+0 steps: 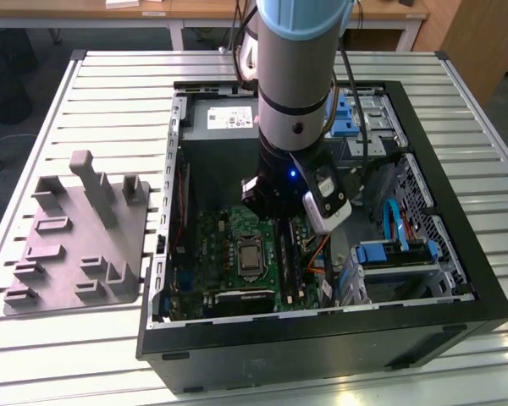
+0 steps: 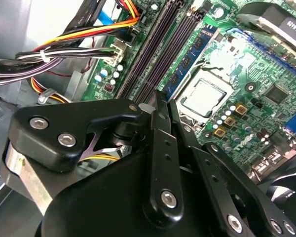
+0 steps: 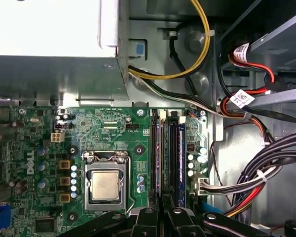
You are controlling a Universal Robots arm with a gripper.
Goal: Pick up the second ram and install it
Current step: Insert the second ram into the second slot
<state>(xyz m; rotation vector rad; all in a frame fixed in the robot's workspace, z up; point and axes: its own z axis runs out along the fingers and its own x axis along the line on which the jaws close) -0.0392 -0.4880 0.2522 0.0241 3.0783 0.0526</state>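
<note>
My gripper (image 2: 163, 101) is shut, its two black fingers pressed together with nothing visible between them. Its tips hover just above the row of dark memory slots (image 3: 167, 153) on the green motherboard (image 3: 108, 133), inside the open computer case (image 1: 322, 338). A thin stick with a row of black chips (image 2: 190, 57) stands seated in the slot beside the processor (image 2: 203, 97); I cannot tell whether this is the second ram. In the first wrist view the gripper (image 3: 161, 201) sits over the end of the slots.
A grey fixture block (image 1: 80, 237) lies on the slatted table on the exterior view's left, with no stick in it. Cable bundles (image 3: 266, 177) crowd the side of the slots. The power supply (image 3: 54, 44) and a drive cage (image 1: 394, 254) hem in the board.
</note>
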